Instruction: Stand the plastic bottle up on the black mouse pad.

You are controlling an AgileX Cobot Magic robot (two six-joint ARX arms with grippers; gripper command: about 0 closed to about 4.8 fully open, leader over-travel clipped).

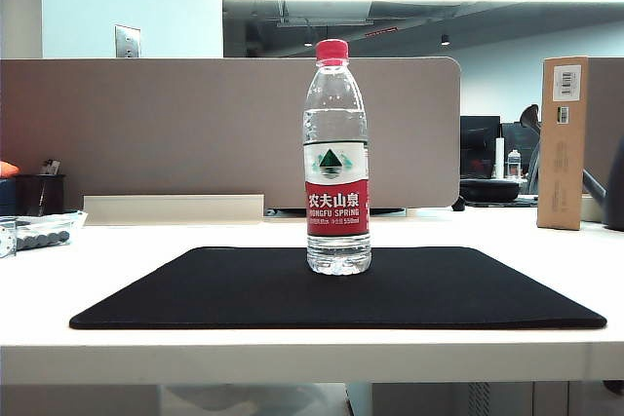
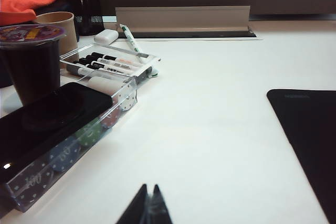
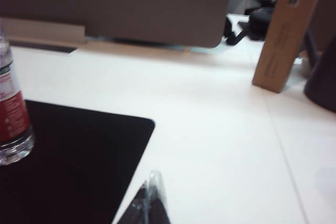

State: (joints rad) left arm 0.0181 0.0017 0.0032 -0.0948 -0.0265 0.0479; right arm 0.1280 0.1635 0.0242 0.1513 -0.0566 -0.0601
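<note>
At the left edge of the desk [image 1: 146, 241] there is a clear box of poker chips [image 2: 63, 150] with a black phone [image 2: 47, 116] lying on top of it, a tray of markers [image 2: 107, 62] just behind it, and a dark sealed cup [image 2: 30, 61] beside them. The left end effector [image 2: 148, 208] hovers low over the bare white desk near this clutter, its two fingertips pressed together and holding nothing; the left edge of the black mouse pad [image 1: 341, 289] is well apart from it. The pad lies flat in the middle of the desk, close to the front edge. The plastic bottle [image 1: 336, 158] stands upright on the pad, near its back edge and about midway along it, red cap on top. The right end effector [image 3: 149, 200] is held back from the pad, fully closed and empty, apart from the bottle. A cardboard box [image 1: 563, 143] stands at the back right of the desk.
</note>
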